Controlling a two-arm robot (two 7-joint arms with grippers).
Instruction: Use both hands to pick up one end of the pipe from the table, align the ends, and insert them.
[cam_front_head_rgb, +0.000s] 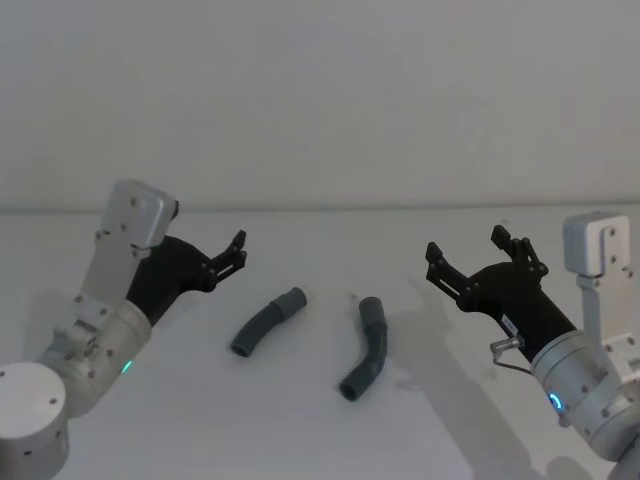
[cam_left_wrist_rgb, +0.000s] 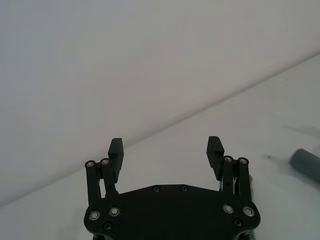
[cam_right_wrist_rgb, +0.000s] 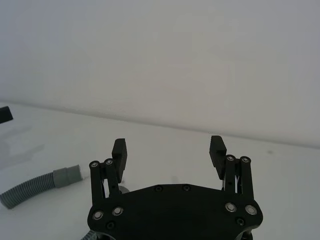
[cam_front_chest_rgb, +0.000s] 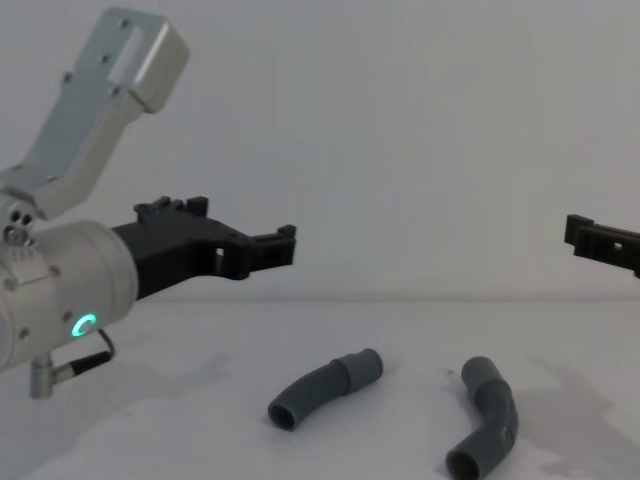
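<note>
Both pipe pieces lie loose on the white table, low in the middle of the head view. The ribbed pipe piece sits left of centre and the elbow pipe piece right of centre, near each other but not touching. The ribbed piece's collar points up and to the right, toward the elbow piece's upper mouth. The two ends that must meet therefore already face the gap between them.

The left gripper hovers at centre-left of the head view, above the table and off to the side of the ribbed piece. Its fingers are spread wide and hold nothing. The right gripper mirrors it at centre-right, to the side of the elbow piece, with its fingers equally apart and empty.

This looks like a ready pose, with each arm beside the piece nearest it and its jaws opened in advance, so each can come down on its own piece without crossing the other. In the chest view both grippers, left and right, sit well above the pieces, so no pickup has begun. Each will probably need to grip away from the joining end, leaving the collar and the plain mouth free to meet.
</note>
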